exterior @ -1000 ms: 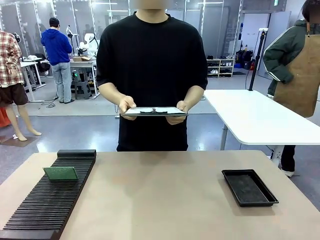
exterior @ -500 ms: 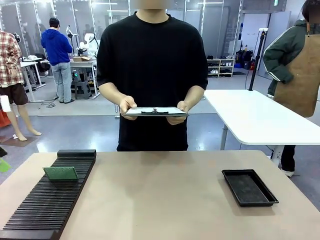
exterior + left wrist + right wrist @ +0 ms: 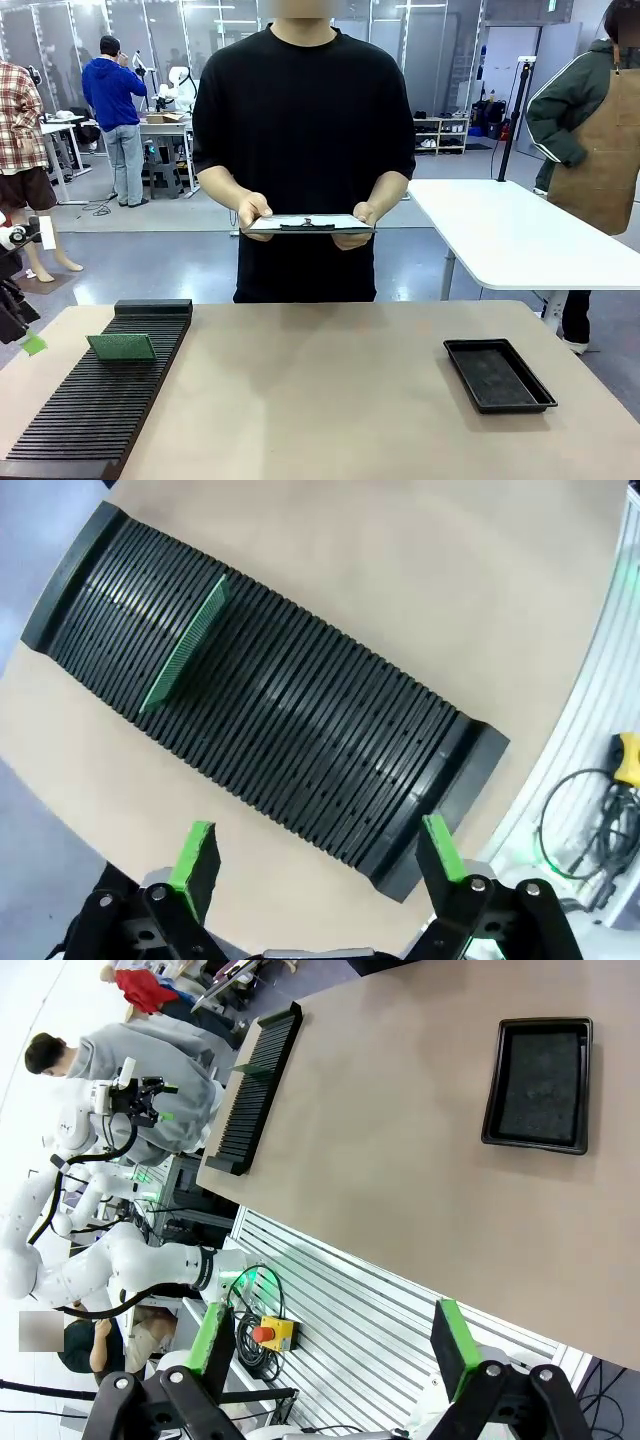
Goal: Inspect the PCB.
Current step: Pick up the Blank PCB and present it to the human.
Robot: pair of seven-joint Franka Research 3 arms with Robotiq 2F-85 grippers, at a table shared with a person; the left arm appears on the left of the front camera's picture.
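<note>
Left hand spread, PCB standing in rack

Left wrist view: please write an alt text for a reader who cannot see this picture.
The open left gripper hangs above a long black slotted rack that lies on a tan table. A green PCB stands on edge in a slot near one end of the rack, apart from the gripper.

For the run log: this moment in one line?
PCB standing in rack | left gripper open, near rack | right gripper open, high | person holds clipboard
</note>
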